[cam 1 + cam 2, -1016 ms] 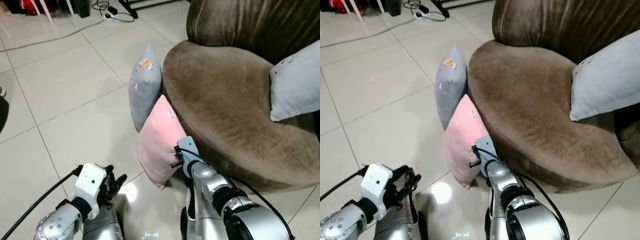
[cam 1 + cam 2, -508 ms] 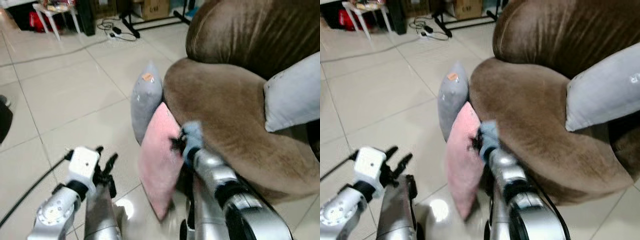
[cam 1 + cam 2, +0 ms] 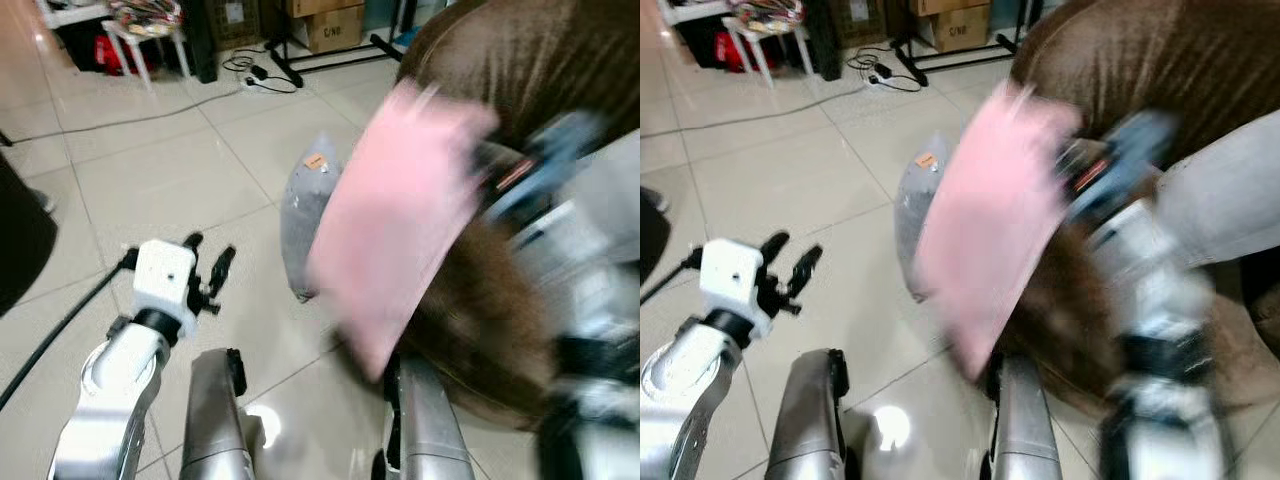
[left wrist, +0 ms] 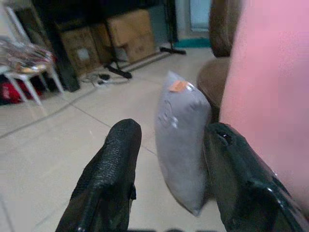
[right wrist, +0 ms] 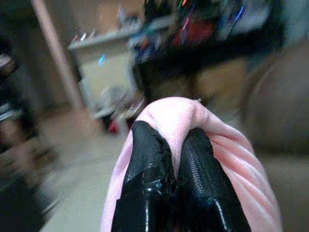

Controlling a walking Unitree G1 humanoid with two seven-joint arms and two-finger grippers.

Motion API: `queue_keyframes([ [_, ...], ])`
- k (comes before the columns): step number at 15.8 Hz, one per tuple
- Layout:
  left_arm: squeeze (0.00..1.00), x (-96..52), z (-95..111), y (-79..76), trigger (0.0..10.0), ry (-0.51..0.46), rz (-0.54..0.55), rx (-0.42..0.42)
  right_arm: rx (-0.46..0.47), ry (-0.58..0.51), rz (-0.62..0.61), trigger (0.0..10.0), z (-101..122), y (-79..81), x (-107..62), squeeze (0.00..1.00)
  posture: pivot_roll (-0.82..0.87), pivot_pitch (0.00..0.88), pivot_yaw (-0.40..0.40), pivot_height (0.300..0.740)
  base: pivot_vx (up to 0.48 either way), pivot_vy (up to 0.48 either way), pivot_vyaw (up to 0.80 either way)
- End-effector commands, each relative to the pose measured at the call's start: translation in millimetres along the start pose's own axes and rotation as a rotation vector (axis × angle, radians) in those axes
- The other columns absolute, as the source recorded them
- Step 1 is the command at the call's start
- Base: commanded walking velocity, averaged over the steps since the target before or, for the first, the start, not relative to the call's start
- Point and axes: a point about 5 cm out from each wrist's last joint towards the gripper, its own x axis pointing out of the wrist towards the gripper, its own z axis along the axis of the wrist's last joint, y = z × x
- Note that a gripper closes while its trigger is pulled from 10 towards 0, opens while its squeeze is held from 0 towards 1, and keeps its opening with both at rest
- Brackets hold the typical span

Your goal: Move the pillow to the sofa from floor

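We see the pink pillow (image 3: 400, 220) lifted clear of the floor, hanging beside the brown sofa (image 3: 520, 60), with the right gripper (image 5: 169, 159) clenched on a fold of its fabric. The left gripper (image 3: 208, 270) hovers over the tiles, fingers spread and empty. A grey pillow (image 4: 179, 140) stands upright against the sofa (its orange label is unreadable). Cardboard boxes (image 4: 128, 34) stand behind.

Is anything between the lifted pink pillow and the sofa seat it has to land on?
Nothing visible blocks it. The right gripper pinches the pink pillow, which hangs in the air beside the brown sofa. The grey pillow stands on the floor below, against the sofa's front, out of the path.
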Motion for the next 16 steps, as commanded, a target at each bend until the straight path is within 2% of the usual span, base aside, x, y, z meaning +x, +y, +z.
queue_keyframes([
  [1, 0.0, 2.9, 4.4, 2.1, 10.0, -0.015, 0.016, 0.0, -0.05, -0.14, -0.05, 0.0, 46.9, -10.5, 1.0, 0.0, 0.0, 0.0, -0.018, 0.496, 0.0, 0.0, 0.0],
  [2, 0.0, 5.3, 7.8, 1.8, 10.0, -0.028, 0.014, 0.003, -0.078, -0.17, -0.061, 0.0, 65.7, -12.6, 1.9, 0.0, 0.0, 0.0, -0.02, 0.496, 0.0, 0.0, 0.0],
  [3, 0.0, 8.8, 13.1, 2.5, 10.0, -0.047, 0.02, 0.007, -0.162, -0.167, -0.074, 0.0, 84.2, -10.5, 4.7, 0.0, 0.0, 0.0, -0.022, 0.496, 0.0, 0.0, 0.0],
  [4, 0.0, 11.0, 15.3, 3.9, 10.0, -0.053, 0.03, 0.004, -0.268, -0.075, -0.062, 10.0, 70.4, 3.0, 10.7, 0.0, 0.0, 0.0, -0.024, 0.496, 0.0, 0.0, 0.0],
  [5, 0.0, 11.4, 15.4, 4.1, 10.0, -0.053, 0.034, 0.005, -0.299, -0.028, -0.042, 10.0, 56.0, 12.2, 12.7, 0.0, 0.0, 0.0, -0.024, 0.496, 0.0, 0.0, 0.0],
  [6, 0.0, 12.1, 15.6, 4.6, 10.0, -0.056, 0.046, 0.011, -0.368, 0.069, -0.058, 10.0, 17.6, 27.3, 14.1, 0.0, 0.0, 0.0, -0.029, 0.496, 0.0, 0.0, 0.0],
  [7, 0.0, 12.6, 16.2, 4.9, 10.0, -0.058, 0.054, 0.012, -0.407, 0.127, -0.098, 10.0, -2.7, 31.2, 13.3, 0.0, 0.0, 0.0, -0.029, 0.496, 0.0, 0.0, 0.0],
  [8, 0.0, 12.5, 16.8, 5.3, 10.0, -0.06, 0.059, 0.012, -0.377, 0.154, -0.11, 10.0, -18.1, 36.9, 11.2, 0.0, 0.01, 0.0, -0.034, 0.496, 0.0, 0.0, 0.0],
  [9, 0.0, 11.6, 16.8, 6.7, 10.0, -0.056, 0.072, 0.015, -0.29, 0.191, -0.148, 10.0, -38.9, 43.9, 6.4, 0.0, 0.01, 0.0, -0.034, 0.496, 0.0, 0.0, 0.0],
  [11, 0.0, 9.7, 13.1, 9.6, 10.0, -0.041, 0.107, 0.019, -0.224, 0.247, -0.222, 10.0, -59.8, 46.5, -0.8, 0.0, 0.01, 0.0, -0.03, 0.516, 0.0, 0.0, 0.0],
  [14, 0.0, 7.4, 8.0, 9.3, 10.0, -0.03, 0.139, 0.028, -0.216, 0.259, -0.263, 10.0, -70.9, 47.1, -10.9, 0.0, 0.01, 0.0, -0.027, 0.531, 0.0, 0.0, 0.0],
  [15, 0.0, 3.8, -1.4, 8.6, 10.0, -0.006, 0.152, 0.058, -0.184, 0.273, -0.275, 10.0, -80.4, 50.6, -23.2, 0.0, 0.0, 0.0, -0.03, 0.541, 0.0, 0.0, 0.0],
  [16, 0.0, 2.7, -6.6, 8.4, 10.0, 0.009, 0.154, 0.082, -0.173, 0.286, -0.265, 10.0, -85.3, 54.4, -28.3, 0.0, 0.0, 0.0, -0.037, 0.546, 0.0, 0.0, 0.0],
])
